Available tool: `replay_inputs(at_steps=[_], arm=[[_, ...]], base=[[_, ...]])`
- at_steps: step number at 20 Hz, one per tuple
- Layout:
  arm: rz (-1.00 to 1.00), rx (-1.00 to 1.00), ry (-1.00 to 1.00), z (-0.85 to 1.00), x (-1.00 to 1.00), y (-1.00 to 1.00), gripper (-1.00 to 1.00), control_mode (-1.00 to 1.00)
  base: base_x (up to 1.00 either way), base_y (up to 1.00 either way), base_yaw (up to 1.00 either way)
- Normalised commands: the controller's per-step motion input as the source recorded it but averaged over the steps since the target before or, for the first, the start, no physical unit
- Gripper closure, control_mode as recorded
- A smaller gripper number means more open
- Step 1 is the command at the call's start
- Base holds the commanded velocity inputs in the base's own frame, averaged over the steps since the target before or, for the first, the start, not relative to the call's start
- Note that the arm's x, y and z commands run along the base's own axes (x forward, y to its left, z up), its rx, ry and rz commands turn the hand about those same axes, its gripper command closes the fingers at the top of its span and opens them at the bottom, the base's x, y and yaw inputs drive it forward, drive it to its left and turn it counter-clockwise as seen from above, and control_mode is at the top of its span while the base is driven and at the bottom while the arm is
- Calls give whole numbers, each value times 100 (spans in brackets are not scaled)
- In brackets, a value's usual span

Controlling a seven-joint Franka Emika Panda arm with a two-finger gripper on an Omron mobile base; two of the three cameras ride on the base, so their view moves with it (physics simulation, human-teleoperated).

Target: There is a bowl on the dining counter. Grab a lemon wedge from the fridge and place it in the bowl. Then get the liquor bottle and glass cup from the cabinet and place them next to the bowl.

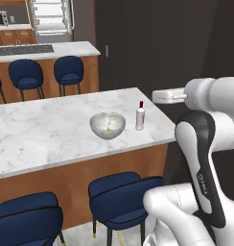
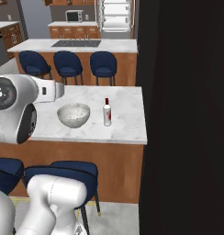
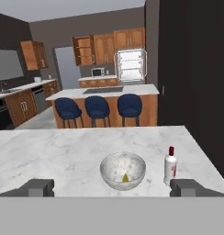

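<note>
Bowl: the bowl sits upright on the dining counter, mouth open to the ceiling, towards the counter's end by the dark wall.
In the bowl: the lemon wedge lies on the bottom, a tiny yellow sliver. It shows in the left base view too. I can't make out which way its point faces.
Bottle: the liquor bottle stands upright just beside the bowl, on the bowl's dark-wall side, apart from it and not touching. Its long axis runs straight up, red cap on top, base flat on the marble.
Bottle contents: can't tell from here.
My claw: my gripper hangs back from the bowl on my side of the counter, level and looking across it. My fingertips are spread wide, the bowl sitting between them and the bottle in line with the right one in the hand view, and I've got nothing in hold.
Fridge: the fridge stands far beyond the bowl, past the island, its doors swung open on white shelves.
Cabinet: an upper cabinet beyond the bowl hangs open too, shelves showing.
Stools: blue stools line up along the island beyond the bowl.
</note>
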Motion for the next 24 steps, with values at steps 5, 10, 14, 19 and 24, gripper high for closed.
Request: replay_inputs(at_steps=[5,10,14,19,24], arm=[[0,0,0,0,0,0,-100,100],[0,0,0,0,0,0,-100,100],[0,0,0,0,0,0,-100,100],[0,0,0,0,0,0,-100,100],[0,0,0,0,0,0,-100,100]], base=[[-65,45,-12],[-72,81,-14],[-67,98,-17],[-60,100,-18],[-53,100,-17]])
